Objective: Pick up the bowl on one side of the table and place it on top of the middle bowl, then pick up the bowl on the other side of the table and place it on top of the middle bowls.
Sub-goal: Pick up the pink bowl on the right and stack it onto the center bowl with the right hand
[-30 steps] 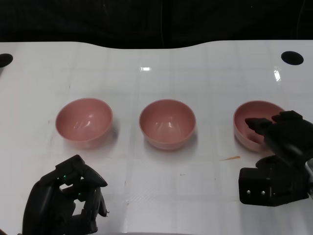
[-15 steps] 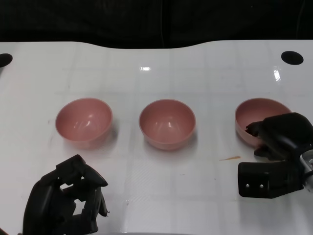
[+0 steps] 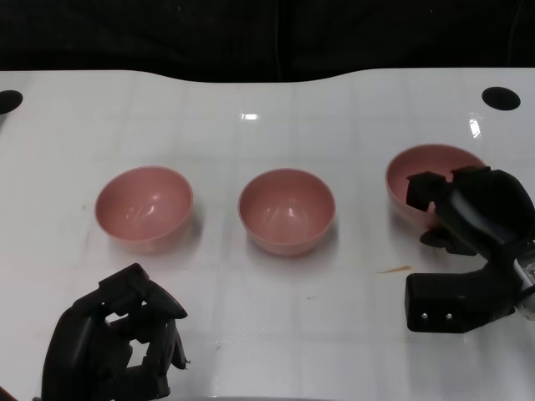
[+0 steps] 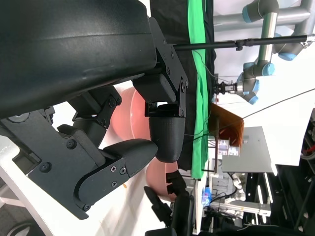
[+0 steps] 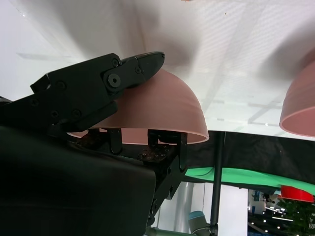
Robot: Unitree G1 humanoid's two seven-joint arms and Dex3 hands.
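White table, black backdrop, green curtain

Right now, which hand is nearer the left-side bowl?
Left. The left hand sits at the table's near edge, just in front of the left bowl, not touching it. The right hand is across the table, gripping the right bowl.

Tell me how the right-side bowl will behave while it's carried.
The right bowl looks rigid and probably light. Its smooth, glossy wall may slip in the right hand, which grips only the rim. Its rounded underside suggests it could rock when set down.
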